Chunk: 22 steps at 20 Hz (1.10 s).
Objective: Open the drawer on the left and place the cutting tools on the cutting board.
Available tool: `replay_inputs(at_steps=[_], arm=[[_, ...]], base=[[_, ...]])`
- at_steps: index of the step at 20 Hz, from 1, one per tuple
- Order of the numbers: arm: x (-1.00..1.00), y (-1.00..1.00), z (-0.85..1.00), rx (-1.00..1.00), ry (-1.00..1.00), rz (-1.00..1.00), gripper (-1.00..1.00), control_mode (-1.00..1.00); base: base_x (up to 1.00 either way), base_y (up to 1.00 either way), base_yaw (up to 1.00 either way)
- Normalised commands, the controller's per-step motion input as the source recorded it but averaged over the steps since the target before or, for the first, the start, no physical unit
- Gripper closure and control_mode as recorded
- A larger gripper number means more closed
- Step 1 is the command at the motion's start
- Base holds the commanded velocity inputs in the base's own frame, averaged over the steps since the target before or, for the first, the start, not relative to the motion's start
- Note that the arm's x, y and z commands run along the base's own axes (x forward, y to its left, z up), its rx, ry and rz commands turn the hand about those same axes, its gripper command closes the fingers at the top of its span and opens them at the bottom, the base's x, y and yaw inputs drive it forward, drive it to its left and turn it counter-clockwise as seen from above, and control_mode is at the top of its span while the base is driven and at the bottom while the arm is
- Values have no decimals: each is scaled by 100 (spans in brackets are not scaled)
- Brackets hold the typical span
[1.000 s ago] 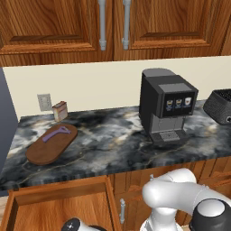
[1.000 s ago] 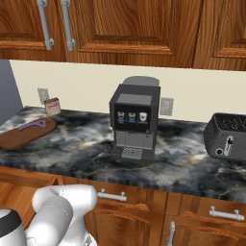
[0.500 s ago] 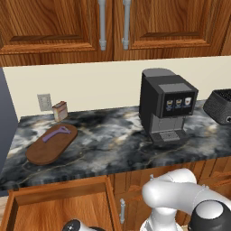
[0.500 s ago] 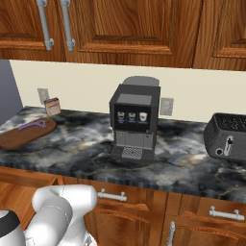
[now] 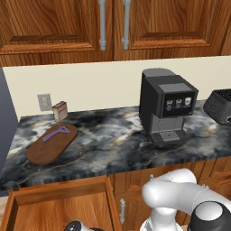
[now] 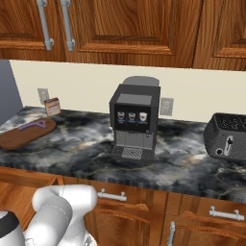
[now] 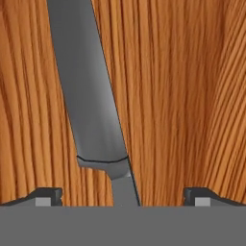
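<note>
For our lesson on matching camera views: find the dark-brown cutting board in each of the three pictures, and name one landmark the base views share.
Left base view: the cutting board lies at the left of the counter, with a purple tool on it.
Right base view: the board sits at the far left edge, the tool on top.
Hand view: not in it.
Shared landmark: the small tan box by the wall, just behind the board.

i see the drawer (image 5: 58, 205) in reddish-brown wood with strong grain, and in it a matt grey metal knife (image 7: 91, 110). the cutting board (image 5: 50, 144) looks smooth dark wood under a purple plastic tool (image 5: 56, 134). the counter (image 5: 113, 144) is glossy veined stone.
</note>
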Motion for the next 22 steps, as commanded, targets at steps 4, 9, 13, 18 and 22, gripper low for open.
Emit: replay_inputs(at_steps=[4, 9, 13, 18, 22], arm=[[0, 0, -4, 0, 0, 0, -100, -100], [0, 0, -8, 0, 0, 0, -100, -100], [0, 0, -10, 0, 0, 0, -100, -100], [0, 0, -11, 0, 0, 0, -100, -100], [0, 0, -6, 0, 0, 0, -100, -100]], base=[[0, 0, 0], [0, 0, 0], [0, 0, 0], [0, 0, 0], [0, 0, 0]])
